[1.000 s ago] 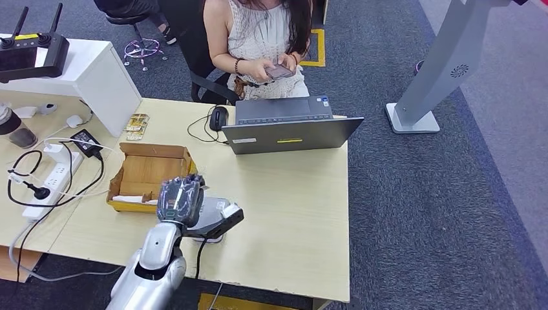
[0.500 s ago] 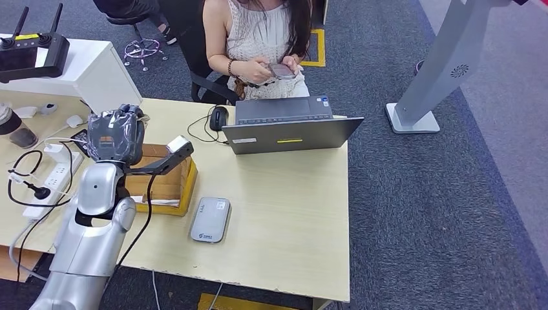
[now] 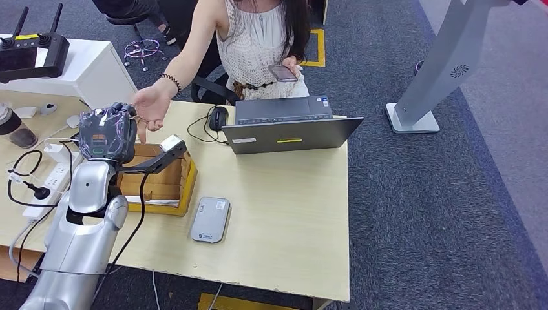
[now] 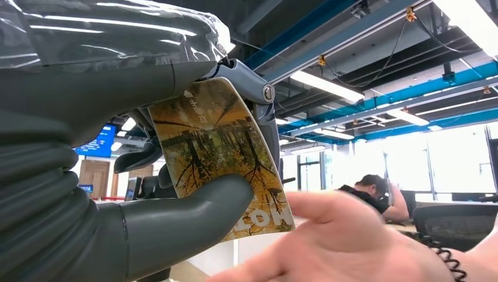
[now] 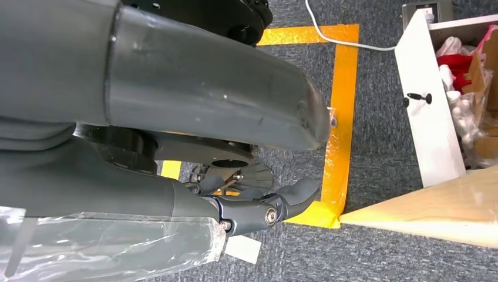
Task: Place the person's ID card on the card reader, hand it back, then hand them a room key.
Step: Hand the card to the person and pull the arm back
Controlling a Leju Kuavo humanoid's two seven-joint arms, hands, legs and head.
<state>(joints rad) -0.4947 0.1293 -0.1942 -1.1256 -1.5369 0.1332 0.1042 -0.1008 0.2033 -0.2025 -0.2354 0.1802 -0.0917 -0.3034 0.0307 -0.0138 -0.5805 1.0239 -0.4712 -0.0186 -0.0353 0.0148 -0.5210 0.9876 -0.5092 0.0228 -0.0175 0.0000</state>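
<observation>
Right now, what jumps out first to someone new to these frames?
The robot's left hand, raised over the cardboard box at the desk's left side, pinches a yellow-brown card between thumb and fingers. The person's open hand reaches across the desk right beside it, palm up. The grey card reader lies bare near the desk's front edge.

On the desk (image 3: 291, 213) we are finding the card reader (image 3: 210, 219) lying near the front edge, right of the cardboard box (image 3: 161, 181); the laptop (image 3: 287, 126) sitting behind it; the mouse (image 3: 218, 118) resting left of the laptop.
</observation>
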